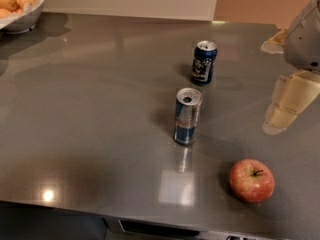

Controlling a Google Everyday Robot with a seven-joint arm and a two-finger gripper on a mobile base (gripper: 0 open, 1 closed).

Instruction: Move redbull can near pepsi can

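The redbull can (187,116), tall and slim with silver and blue panels, stands upright near the middle of the grey table (90,119). The pepsi can (204,62), shorter and dark navy with a whitish emblem, stands upright a short way behind it and slightly to the right. My gripper (281,120) hangs over the table at the right edge of the view, well to the right of the redbull can and touching neither can. It holds nothing that I can see.
A red apple (251,179) lies at the front right, below the gripper. A white bowl of orange fruit (17,6) stands at the far left corner. The table's front edge runs along the bottom of the view.
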